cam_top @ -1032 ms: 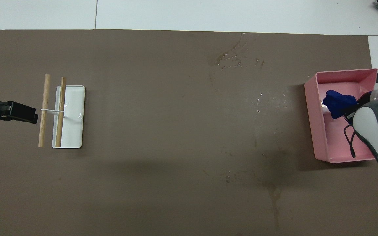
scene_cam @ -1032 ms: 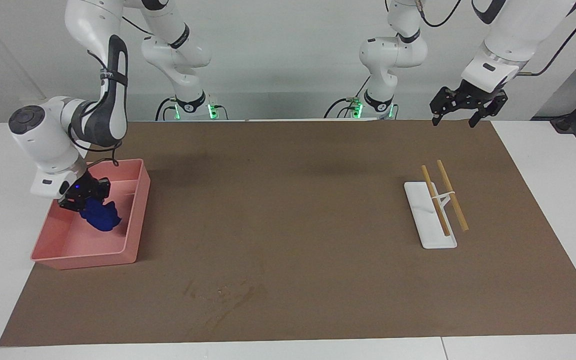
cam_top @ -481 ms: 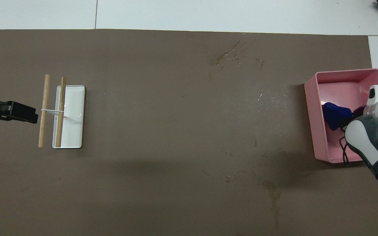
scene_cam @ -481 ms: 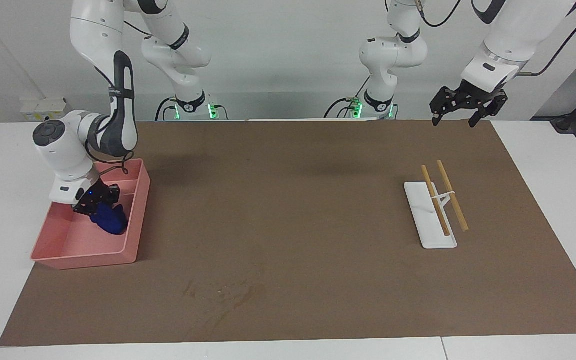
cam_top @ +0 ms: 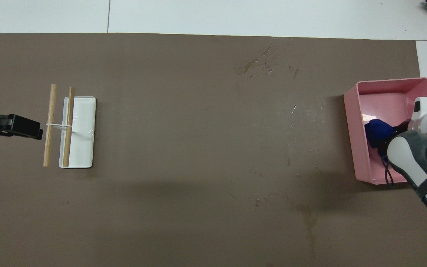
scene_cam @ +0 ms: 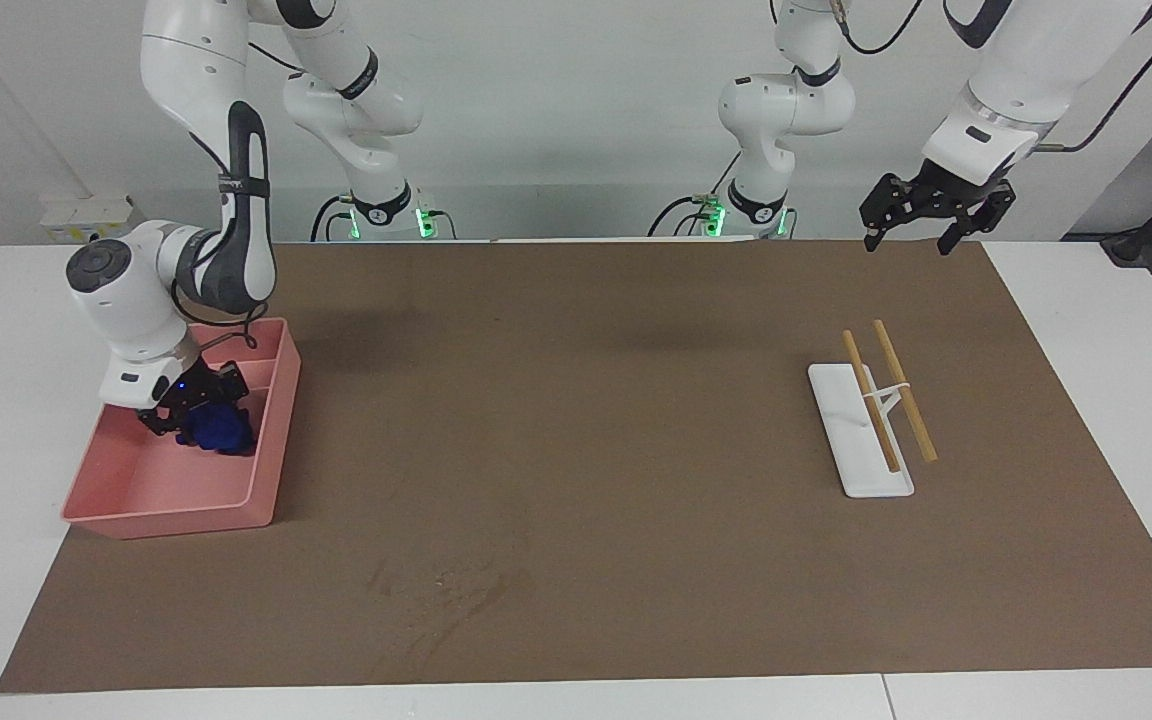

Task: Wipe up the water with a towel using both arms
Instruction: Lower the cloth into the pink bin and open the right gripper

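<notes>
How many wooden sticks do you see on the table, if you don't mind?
2. One wooden stick lies along the white tray; the other stick lies beside it over the mat, toward the left arm's end.

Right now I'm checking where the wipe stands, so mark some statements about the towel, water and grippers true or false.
1. The towel lies inside the pink tray. True.
2. The left gripper hangs over the water. False: it waits, open, over the mat's edge nearest the robots, at the left arm's end.
3. The right gripper is down in the pink tray at the towel. True.
4. The water is nearer to the robots than the pink tray. False: it is farther.
5. The wooden sticks lie in the pink tray. False: they are at the white tray.
</notes>
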`<state>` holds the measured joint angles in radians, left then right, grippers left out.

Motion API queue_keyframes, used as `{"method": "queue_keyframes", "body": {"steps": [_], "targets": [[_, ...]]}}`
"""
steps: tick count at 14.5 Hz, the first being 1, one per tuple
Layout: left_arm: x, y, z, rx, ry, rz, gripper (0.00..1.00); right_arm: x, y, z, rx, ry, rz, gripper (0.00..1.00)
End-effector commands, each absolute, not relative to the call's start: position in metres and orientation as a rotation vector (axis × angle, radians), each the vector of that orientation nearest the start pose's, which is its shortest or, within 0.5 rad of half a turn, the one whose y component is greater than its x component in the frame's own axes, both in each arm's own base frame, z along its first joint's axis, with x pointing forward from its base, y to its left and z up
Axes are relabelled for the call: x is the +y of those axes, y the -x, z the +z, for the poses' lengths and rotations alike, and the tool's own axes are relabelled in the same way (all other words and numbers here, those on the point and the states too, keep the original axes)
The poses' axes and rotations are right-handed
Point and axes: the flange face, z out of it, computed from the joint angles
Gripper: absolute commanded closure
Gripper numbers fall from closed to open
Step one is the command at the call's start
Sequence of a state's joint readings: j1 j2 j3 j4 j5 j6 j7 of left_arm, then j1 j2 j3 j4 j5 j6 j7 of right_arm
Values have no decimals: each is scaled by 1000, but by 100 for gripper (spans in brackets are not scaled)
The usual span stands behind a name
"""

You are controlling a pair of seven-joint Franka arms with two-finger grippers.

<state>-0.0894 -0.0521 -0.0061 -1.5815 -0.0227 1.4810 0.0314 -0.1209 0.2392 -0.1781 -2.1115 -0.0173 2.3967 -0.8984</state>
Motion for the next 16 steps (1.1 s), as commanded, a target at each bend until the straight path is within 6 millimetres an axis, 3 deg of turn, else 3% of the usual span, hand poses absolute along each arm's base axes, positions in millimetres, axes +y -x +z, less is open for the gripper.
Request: {"method": "queue_keyframes", "body": {"steps": [1, 4, 8, 12, 16], "targets": [[-52, -518, 641, 183, 3166, 77, 0, -167, -550, 324, -925, 3033, 43, 0], [-52, -518, 641, 183, 3166, 77, 0, -153, -548, 392, -801, 3008, 54, 0], [-52, -518, 641, 183, 3166, 77, 0, -85, -526, 508, -588, 3037, 64, 0], [-54, -518, 641, 188, 3165, 77, 0, -40, -502, 587, -511, 3070, 43, 0], [-52, -518, 641, 183, 3166, 77, 0, -4, -494, 626, -442, 3098, 25, 0]]}}
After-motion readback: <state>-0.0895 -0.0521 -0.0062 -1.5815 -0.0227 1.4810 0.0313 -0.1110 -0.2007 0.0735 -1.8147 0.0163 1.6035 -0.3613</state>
